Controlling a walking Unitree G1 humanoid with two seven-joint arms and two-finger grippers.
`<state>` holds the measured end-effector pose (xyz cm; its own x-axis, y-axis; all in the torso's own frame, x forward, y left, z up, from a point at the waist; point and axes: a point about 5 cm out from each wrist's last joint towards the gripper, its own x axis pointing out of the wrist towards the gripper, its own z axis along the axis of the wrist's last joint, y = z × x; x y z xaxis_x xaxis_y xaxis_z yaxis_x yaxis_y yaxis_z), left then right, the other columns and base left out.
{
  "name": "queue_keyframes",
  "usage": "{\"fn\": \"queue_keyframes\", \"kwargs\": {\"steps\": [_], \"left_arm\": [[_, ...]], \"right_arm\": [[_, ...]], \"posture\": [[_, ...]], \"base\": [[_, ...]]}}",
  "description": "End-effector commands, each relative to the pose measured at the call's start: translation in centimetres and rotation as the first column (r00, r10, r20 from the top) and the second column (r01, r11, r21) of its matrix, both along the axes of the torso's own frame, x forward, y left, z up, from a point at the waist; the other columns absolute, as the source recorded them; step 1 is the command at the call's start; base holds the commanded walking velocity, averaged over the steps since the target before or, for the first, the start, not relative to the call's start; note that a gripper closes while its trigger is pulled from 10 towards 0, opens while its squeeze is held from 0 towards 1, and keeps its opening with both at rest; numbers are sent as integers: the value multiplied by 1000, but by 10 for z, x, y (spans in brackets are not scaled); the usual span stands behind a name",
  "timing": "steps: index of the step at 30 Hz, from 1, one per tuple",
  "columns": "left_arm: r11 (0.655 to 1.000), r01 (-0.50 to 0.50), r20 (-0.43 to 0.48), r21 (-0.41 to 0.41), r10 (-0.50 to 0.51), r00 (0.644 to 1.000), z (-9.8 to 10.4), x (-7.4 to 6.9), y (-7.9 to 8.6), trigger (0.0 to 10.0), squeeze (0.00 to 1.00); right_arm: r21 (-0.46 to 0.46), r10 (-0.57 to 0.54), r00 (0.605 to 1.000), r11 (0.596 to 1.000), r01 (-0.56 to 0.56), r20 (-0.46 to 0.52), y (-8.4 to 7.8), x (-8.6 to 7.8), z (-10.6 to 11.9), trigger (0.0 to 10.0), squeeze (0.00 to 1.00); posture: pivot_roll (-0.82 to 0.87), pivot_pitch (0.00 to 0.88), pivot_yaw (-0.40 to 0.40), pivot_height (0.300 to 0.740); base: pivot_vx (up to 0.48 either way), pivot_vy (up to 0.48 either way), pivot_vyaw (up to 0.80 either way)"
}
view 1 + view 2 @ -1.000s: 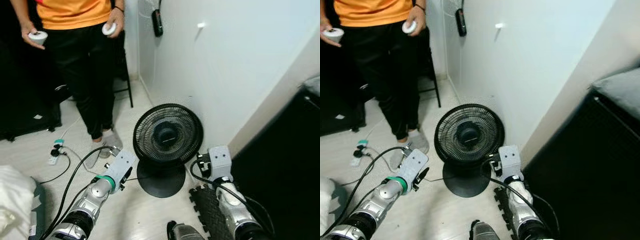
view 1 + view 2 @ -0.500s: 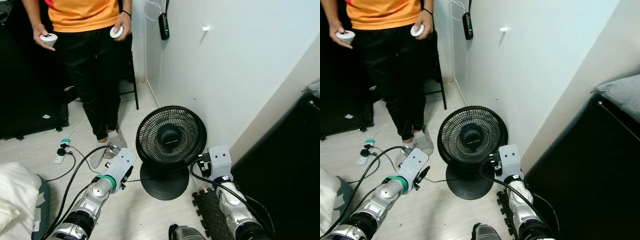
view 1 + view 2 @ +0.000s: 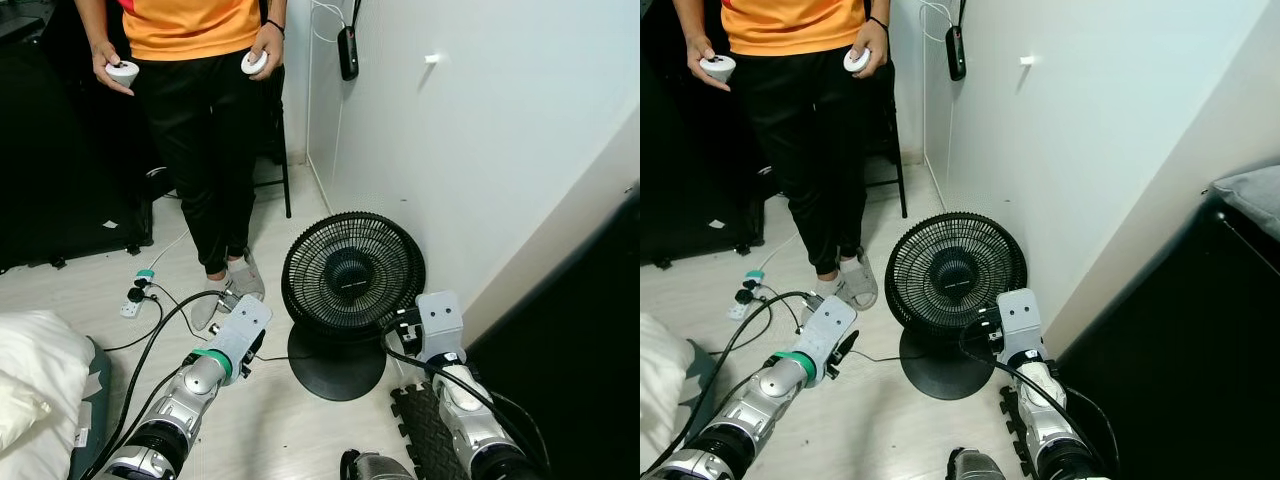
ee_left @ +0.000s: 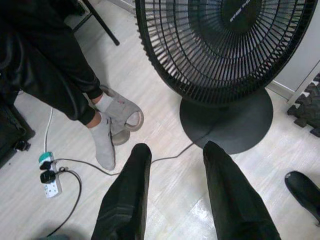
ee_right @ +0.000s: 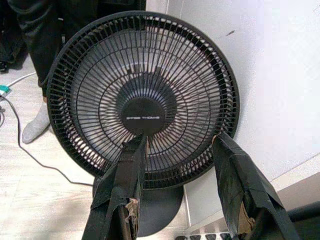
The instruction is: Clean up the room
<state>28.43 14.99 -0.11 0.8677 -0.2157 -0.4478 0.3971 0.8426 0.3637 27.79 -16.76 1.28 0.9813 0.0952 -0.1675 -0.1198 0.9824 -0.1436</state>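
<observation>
A black floor fan (image 3: 352, 275) stands upright on its round base (image 3: 335, 372) on the pale floor, close against the white wall. My left gripper (image 4: 177, 146) is open, well above the floor to the left of the fan's base, with nothing between its fingers. My right gripper (image 5: 178, 137) is open too, held in front of the fan's grille at the height of its hub, apart from it. The fan's thin cord (image 4: 170, 155) runs across the floor from the base.
A person (image 3: 210, 120) in an orange shirt and black trousers stands behind the fan's left, holding white controllers. A power strip (image 3: 133, 300) with cables lies on the floor. A white pillow (image 3: 35, 370) is at the left, a black foam mat (image 3: 425, 430) and dark furniture (image 3: 585, 330) at the right.
The whole picture has slid, so the camera has moved and more of the floor at the left shows. Both arms hold the same pose, and both grippers stay open.
</observation>
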Motion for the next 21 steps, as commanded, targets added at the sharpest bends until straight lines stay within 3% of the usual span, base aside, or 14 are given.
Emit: {"fn": "queue_keyframes", "kwargs": {"steps": [1,21], "left_arm": [[1000,-16,-30,-1,16,999,-7,-7,3,10000,0],[1000,-23,-29,4,23,999,-7,-6,4,10000,0]], "right_arm": [[1,10,1000,1000,-10,-10,1,-5,-4,10000,0],[-5,20,1000,1000,-20,-14,3,-5,-5,10000,0]], "posture": [[-58,0,47,740],[-58,0,50,740]], "base": [[-337,0,0],[-366,0,0]]}}
